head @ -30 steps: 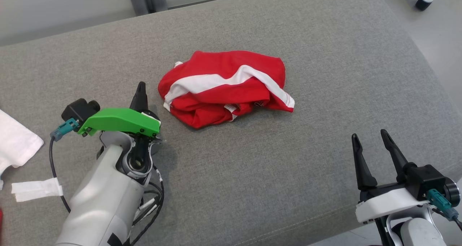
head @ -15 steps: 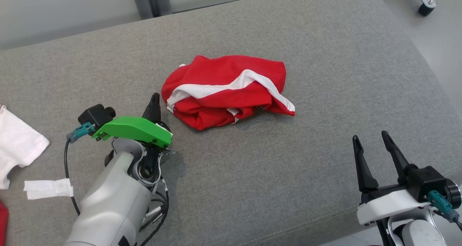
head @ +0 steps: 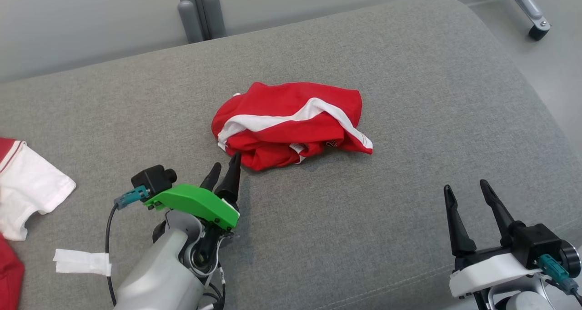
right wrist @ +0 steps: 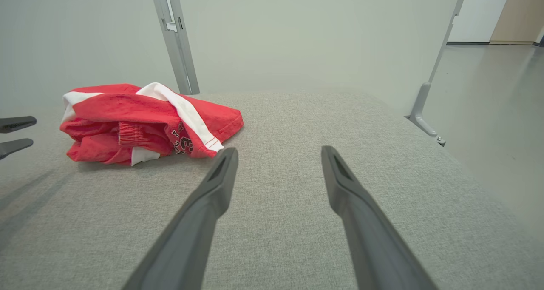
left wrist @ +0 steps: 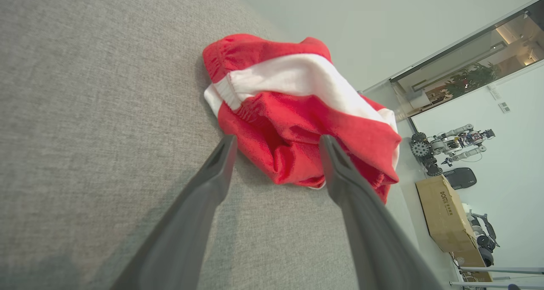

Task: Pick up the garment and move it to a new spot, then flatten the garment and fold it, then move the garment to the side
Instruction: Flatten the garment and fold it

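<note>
Left jaws nearer the garment [head: 284, 98]

You have the garment [head: 291, 123] lying mid-cushion [head: 409, 96]. The left gripper [head: 226, 160] sits at its 8 o'clock, just beside its edge. The right gripper [head: 465, 185] is well apart at 4 o'clock, and another cloth [head: 32, 187] lies far out toward 9 o'clock.

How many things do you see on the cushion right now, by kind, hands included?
Red-and-white garment: 1
White cloth, left edge: 1
Red cloth, lower-left corner, cut off: 1
White strip: 1
Hands: 2, left hand and right hand, both open
Total: 6
</note>
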